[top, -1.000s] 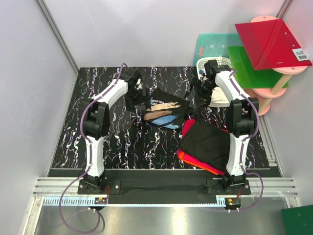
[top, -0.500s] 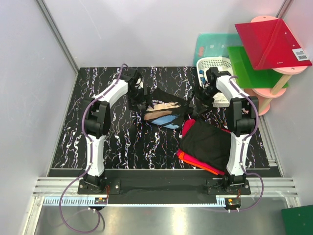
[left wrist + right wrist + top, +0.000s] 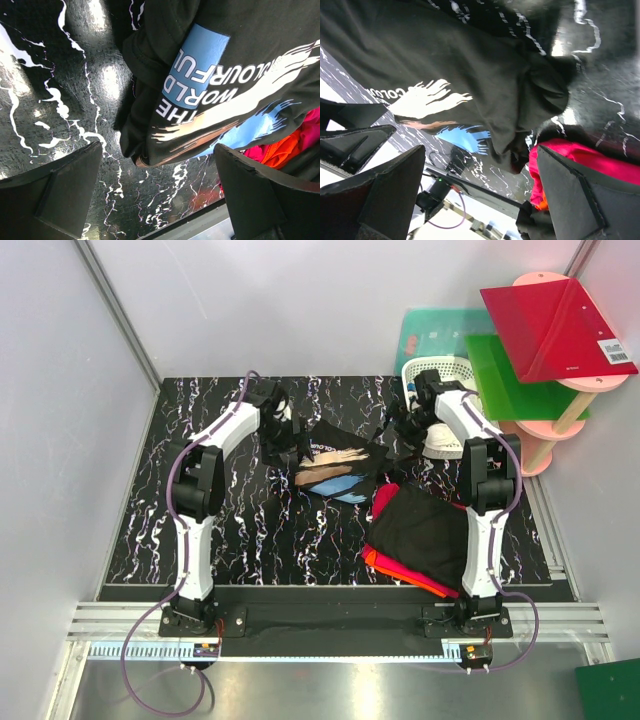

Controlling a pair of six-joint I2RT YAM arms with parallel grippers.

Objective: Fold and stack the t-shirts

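A crumpled black t-shirt with a blue, white and orange chest print lies at the middle back of the table. My left gripper hangs open over its left edge; in the left wrist view the print lies just beyond the open gripper, with nothing between the fingers. My right gripper stands open at the shirt's right edge, above the cloth, and holds nothing. A folded black t-shirt tops a stack of red and orange ones at the front right.
A white lattice basket stands at the back right corner, close behind the right arm. A red board and a green board rest on a pink stand beyond the table's right edge. Grey walls close the left and back.
My right gripper has shifted a little left, from beside the basket toward the printed shirt's right edge. The left gripper has hardly moved. Both stay open.
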